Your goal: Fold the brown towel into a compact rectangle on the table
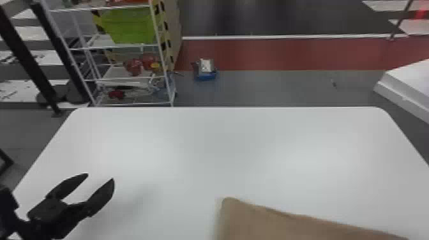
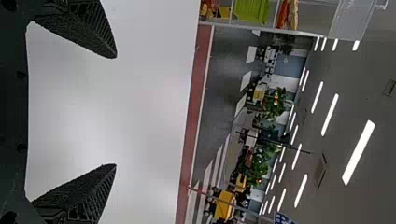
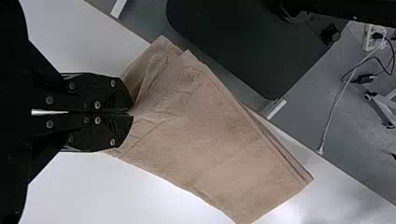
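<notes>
white table (image 1: 191, 153) under the brown towel (image 1: 271, 225)

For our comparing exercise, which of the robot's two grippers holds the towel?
The right gripper, shut on the brown towel; the left gripper is open and empty.

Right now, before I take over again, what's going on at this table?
The robot is partway through folding the brown towel. Its right gripper is closed on the cloth, which is gathered at the fingertips, and layers show along one edge. The left gripper is open and empty over the left side of the white table, away from the towel. The towel looks partly folded but is not yet a neat, compact rectangle.
</notes>
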Available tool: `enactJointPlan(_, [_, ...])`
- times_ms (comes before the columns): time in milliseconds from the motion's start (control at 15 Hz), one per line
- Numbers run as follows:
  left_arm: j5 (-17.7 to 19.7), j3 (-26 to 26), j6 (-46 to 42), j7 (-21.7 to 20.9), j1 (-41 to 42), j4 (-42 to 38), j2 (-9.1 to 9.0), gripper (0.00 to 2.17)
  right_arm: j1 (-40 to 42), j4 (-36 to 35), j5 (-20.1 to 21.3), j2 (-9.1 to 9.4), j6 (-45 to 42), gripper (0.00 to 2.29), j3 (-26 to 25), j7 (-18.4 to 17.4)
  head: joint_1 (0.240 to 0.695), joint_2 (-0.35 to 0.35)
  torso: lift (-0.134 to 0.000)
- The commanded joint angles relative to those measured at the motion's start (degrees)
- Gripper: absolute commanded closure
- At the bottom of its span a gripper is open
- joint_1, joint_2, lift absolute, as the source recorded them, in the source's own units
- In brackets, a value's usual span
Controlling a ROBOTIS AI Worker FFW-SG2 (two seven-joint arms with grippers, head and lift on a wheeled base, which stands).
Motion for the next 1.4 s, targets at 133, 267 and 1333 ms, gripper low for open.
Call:
enactJointPlan(133, [-0.44,-0.52,0.13,0.00,-0.24,0.08,-0.24,0.05,0.20,1.86,3.92,-0.10,-0.21,1.00,0.18,0.28,0.695,0.035,-0.123])
enactJointPlan(267, [-0.35,-0.52,-0.05,0.00,-0.24,0.08,-0.24,0.05,-0.33,1.95,3.22,0.08,1.72,0.48,0.00,0.28,0.695,0.022,-0.123])
enactJointPlan(1333, [-0.26,0.09,-1.98,-0.18,0.90,0.34,-0.24,0.05,2.22,0.01,11.92,0.61,-6.54,0.28,-0.08,0.28,0.695,-0.009,-0.123])
